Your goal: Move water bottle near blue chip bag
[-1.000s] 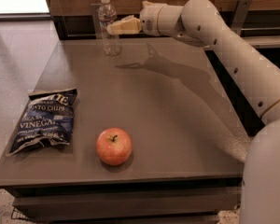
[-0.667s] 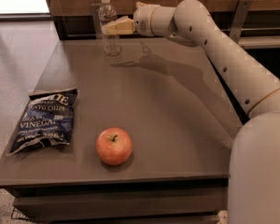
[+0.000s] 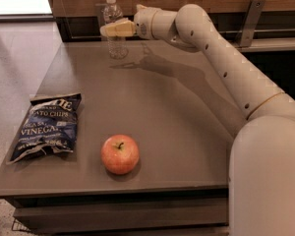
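Note:
The water bottle (image 3: 117, 47), clear and ribbed with a white cap, stands upright at the far edge of the table, left of centre. My gripper (image 3: 112, 29) reaches in from the right at the bottle's mid-height and overlaps its middle. The blue chip bag (image 3: 46, 127) lies flat near the table's front left, far from the bottle.
A red apple (image 3: 120, 154) sits near the front edge, right of the chip bag. The grey-brown table (image 3: 187, 112) has a wooden wall behind it. My white arm (image 3: 226, 58) spans the right side, with the robot body at the front right.
My gripper has moved a little to the left and now overlaps the bottle more. The bottle, chip bag and apple have not moved.

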`<state>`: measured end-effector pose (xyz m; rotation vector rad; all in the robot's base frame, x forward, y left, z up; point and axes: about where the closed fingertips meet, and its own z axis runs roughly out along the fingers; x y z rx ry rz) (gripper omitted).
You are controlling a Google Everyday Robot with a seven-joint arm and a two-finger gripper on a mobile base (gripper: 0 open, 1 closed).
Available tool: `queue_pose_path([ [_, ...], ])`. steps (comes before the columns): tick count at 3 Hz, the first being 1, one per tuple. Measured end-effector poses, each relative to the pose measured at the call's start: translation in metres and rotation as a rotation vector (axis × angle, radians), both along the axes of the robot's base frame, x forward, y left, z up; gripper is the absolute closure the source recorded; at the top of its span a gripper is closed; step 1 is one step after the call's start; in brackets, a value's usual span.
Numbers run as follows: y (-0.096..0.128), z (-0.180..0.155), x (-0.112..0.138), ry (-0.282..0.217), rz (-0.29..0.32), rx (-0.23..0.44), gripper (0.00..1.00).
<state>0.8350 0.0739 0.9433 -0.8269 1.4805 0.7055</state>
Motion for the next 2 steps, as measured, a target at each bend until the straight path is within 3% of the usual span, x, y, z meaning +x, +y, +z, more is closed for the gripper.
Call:
queue_pose_path([
  [1, 0.0075, -0.0019, 0.006, 0.006, 0.005, 0.025, 0.0],
  [2, 0.0117, -0.0021, 0.0102, 0.007, 0.007, 0.039, 0.13],
])
